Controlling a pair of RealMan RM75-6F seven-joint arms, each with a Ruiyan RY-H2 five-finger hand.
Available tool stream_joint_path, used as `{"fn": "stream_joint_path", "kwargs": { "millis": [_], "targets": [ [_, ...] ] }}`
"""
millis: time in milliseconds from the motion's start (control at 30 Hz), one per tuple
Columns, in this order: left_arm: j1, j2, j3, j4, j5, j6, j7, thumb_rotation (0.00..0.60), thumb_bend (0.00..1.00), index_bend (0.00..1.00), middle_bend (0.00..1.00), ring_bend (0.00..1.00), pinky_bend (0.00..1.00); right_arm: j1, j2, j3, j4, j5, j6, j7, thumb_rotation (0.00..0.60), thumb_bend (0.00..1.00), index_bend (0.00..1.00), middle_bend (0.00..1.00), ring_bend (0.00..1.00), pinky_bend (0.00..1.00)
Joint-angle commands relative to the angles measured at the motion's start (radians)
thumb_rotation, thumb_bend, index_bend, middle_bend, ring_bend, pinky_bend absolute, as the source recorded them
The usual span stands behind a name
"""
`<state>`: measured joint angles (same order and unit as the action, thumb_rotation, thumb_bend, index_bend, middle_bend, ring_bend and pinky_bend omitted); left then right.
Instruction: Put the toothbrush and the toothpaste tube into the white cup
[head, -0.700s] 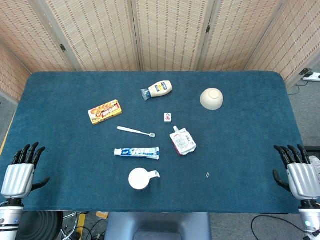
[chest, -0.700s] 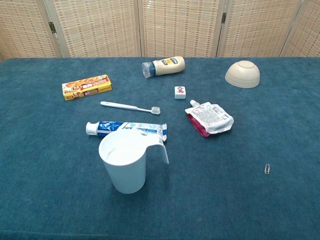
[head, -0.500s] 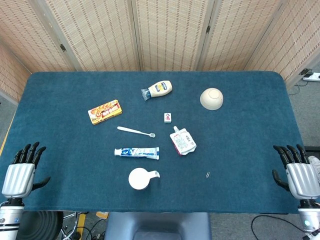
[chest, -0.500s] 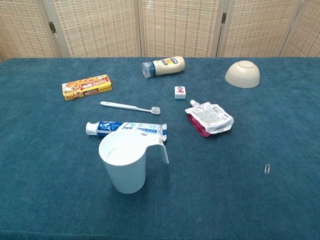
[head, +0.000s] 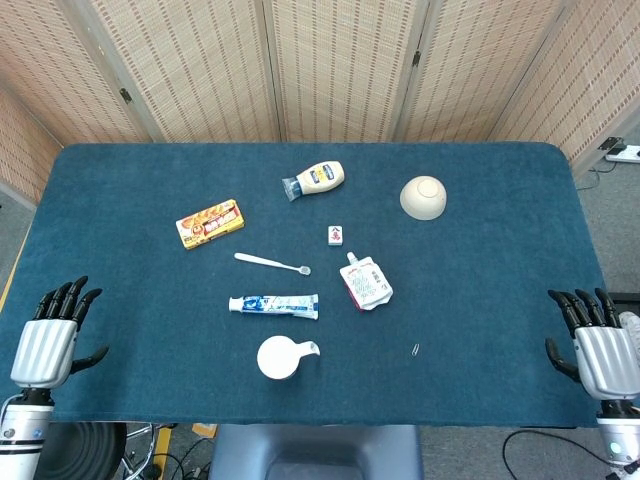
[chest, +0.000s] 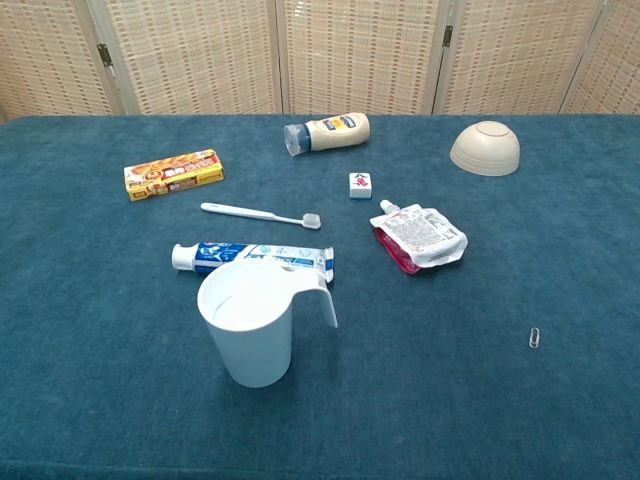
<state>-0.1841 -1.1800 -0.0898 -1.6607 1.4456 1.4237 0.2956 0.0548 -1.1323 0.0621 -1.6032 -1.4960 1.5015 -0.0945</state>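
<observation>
A white toothbrush (head: 272, 262) (chest: 259, 213) lies flat on the blue cloth, bristles to the right. Just in front of it rests a blue-and-white toothpaste tube (head: 274, 305) (chest: 250, 257), cap to the left. The white cup (head: 280, 357) (chest: 252, 321) stands upright near the front edge, its handle to the right, with nothing inside. My left hand (head: 48, 335) hovers at the table's front left corner, fingers spread, holding nothing. My right hand (head: 598, 344) is at the front right corner, also spread and holding nothing. Neither hand shows in the chest view.
A yellow snack box (head: 210, 223) lies at the left, a mayonnaise bottle (head: 316, 180) on its side at the back. An upturned beige bowl (head: 424, 197), a mahjong tile (head: 335, 235), a red-and-white pouch (head: 366, 282) and a paper clip (head: 415, 349) lie to the right.
My left hand has shifted slightly right and up toward the table's middle. The objects have not moved.
</observation>
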Motion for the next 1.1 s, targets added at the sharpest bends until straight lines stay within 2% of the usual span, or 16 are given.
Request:
{"fn": "stream_joint_path", "kwargs": {
  "millis": [33,133,233,333,533,733,900,1000,1100],
  "targets": [
    [-0.047,0.016,-0.028,-0.001,0.015,-0.04,-0.047,0.6,0.2,0.25,0.2,0.25,0.31,-0.001,0.005,0.001,-0.008,-0.011,0.01,0.0,0.6,0.34,0.14,0.2,0.13,0.06],
    [-0.104,0.01,-0.054,0.028,0.029,-0.09,-0.081,0.6,0.2,0.29,0.31,0.35,0.37,-0.001,0.009,-0.002,-0.014,-0.017,0.011,0.001,0.6,0.34,0.14,0.2,0.14,0.06],
    [-0.169,0.0,-0.079,0.057,0.038,-0.153,-0.117,0.6,0.2,0.33,0.37,0.41,0.4,-0.002,0.013,-0.003,-0.021,-0.022,0.013,-0.002,0.6,0.34,0.14,0.2,0.15,0.06],
    [-0.232,-0.018,-0.104,0.087,0.037,-0.209,-0.149,0.6,0.2,0.34,0.48,0.48,0.44,-0.004,0.02,-0.005,-0.029,-0.025,0.015,-0.004,0.6,0.34,0.14,0.2,0.17,0.07],
    [-0.363,-0.086,-0.145,0.166,0.011,-0.337,-0.177,0.6,0.2,0.39,0.64,0.58,0.53,0.0,0.025,-0.008,-0.04,-0.027,0.004,-0.015,0.6,0.34,0.14,0.21,0.17,0.08],
    [-0.501,-0.201,-0.176,0.289,-0.039,-0.467,-0.152,0.6,0.2,0.43,0.83,0.74,0.71,0.006,0.023,-0.009,-0.046,-0.03,-0.003,-0.023,0.6,0.34,0.14,0.21,0.18,0.09],
    [-0.597,-0.293,-0.198,0.419,-0.114,-0.565,-0.119,0.6,0.2,0.45,0.98,0.88,0.91,0.006,0.028,-0.011,-0.047,-0.026,-0.01,-0.018,0.6,0.34,0.14,0.23,0.18,0.1],
    [-0.643,-0.341,-0.204,0.494,-0.157,-0.618,-0.105,0.6,0.2,0.46,1.0,0.94,0.97,0.005,0.03,-0.012,-0.046,-0.024,-0.01,-0.012,0.6,0.34,0.14,0.23,0.18,0.12],
    [-0.685,-0.38,-0.204,0.554,-0.199,-0.672,-0.076,0.6,0.2,0.45,1.0,0.96,0.99,0.004,0.032,-0.011,-0.046,-0.023,-0.01,-0.008,0.6,0.34,0.14,0.23,0.18,0.12]
  ]
}}
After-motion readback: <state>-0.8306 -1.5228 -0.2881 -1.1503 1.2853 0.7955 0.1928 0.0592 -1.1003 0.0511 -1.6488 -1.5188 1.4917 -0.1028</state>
